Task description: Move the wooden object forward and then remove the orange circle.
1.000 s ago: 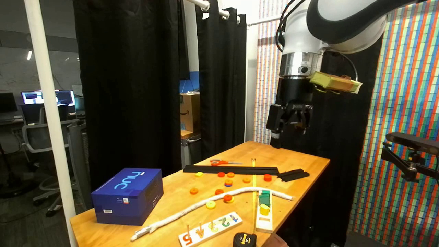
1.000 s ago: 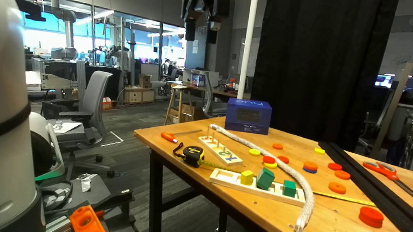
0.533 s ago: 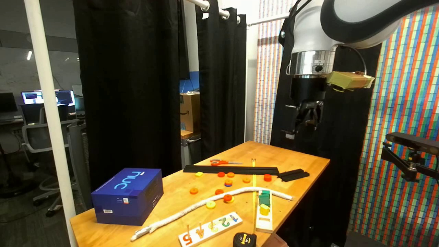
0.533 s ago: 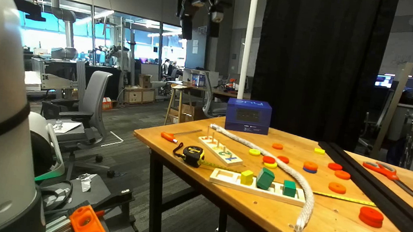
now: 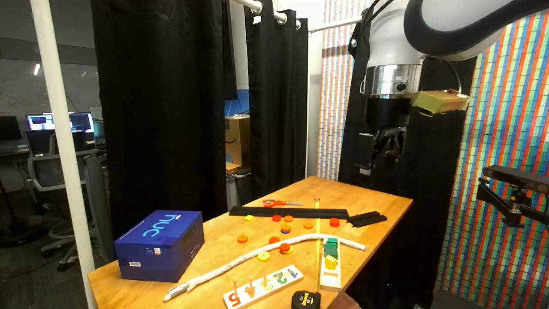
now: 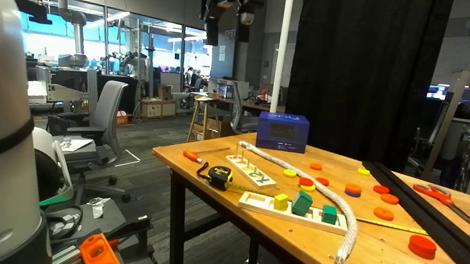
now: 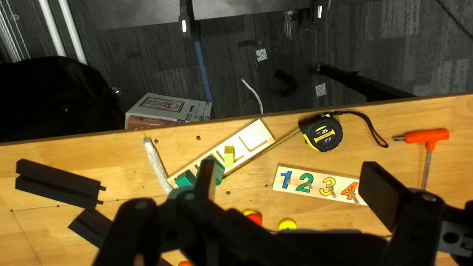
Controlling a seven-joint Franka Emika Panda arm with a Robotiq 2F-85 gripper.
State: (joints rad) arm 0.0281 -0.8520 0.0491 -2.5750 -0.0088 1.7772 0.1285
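The wooden object, a pale board with coloured numerals and upright pegs, lies flat near the table edge in both exterior views [image 5: 261,289] [image 6: 250,173] and in the wrist view [image 7: 317,184], where a finger hides its far end. Several orange circles lie loose: a single one [image 5: 242,239] [image 6: 316,166], another [image 5: 308,225] [image 6: 384,213], and one on a blue disc [image 6: 353,187]. Which one is meant, I cannot tell. My gripper [image 5: 378,164] [image 6: 227,33] [image 7: 292,184] is open and empty, high above the table, its fingers spread apart.
A white rope [image 5: 253,254] curves across the table. Also there are a blue box [image 5: 158,246], a block tray [image 5: 330,279], a tape measure [image 5: 306,300] with its tape pulled out, black rails [image 5: 287,212], scissors [image 6: 433,193], and an orange-handled tool [image 6: 192,156].
The arm and gripper have moved right in an exterior view and the gripper has turned somewhat, mostly in the first half second. The things on the table have not moved.
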